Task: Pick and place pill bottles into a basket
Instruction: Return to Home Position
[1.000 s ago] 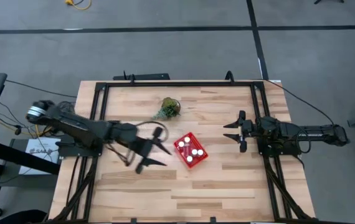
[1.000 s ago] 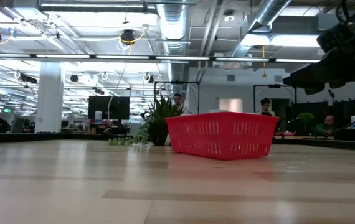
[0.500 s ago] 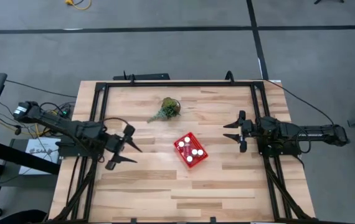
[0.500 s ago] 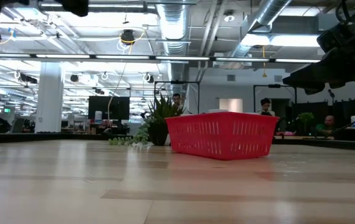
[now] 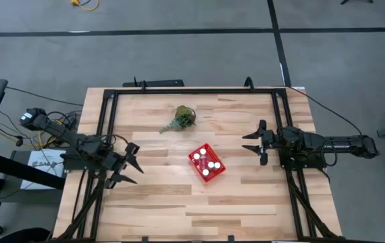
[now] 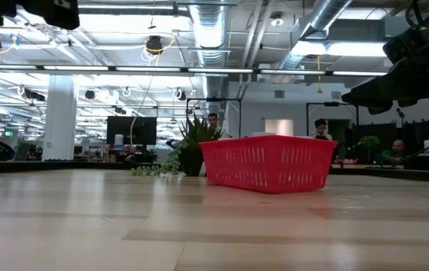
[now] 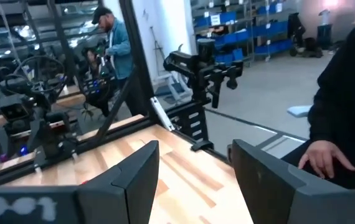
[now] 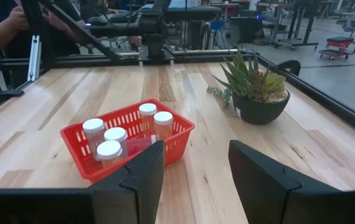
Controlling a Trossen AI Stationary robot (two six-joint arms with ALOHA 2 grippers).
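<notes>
1. High view: the left gripper [image 5: 133,166] is hovering over the left edge of the table [image 5: 172,202], jaws spread wide and gripping nothing. The right gripper [image 5: 248,143] is hanging over the right side, jaws likewise parted and empty. Between them the red basket [image 5: 194,156] is sitting near the middle, with the pill bottles [image 5: 205,160] showing as white caps inside it. Bare wood is lying all round the basket, well apart from both grippers. A green plant [image 5: 182,117] is sitting near it, toward the far edge.
2. Low view: the basket is standing flat on the wood with the plant behind it. Dark arm parts are showing at the upper corners, and the jaws cannot be told here.
3. Left wrist view: the two fingers [image 7: 134,180] are gaping wide, with only tabletop and frame rail between them. A person's hand [image 7: 324,158] is showing beyond the table.
4. Right wrist view: the fingers [image 8: 137,171] are standing open and touching nothing. The basket is sitting ahead with five caps upright inside, and the plant is off beside it, not touching.
</notes>
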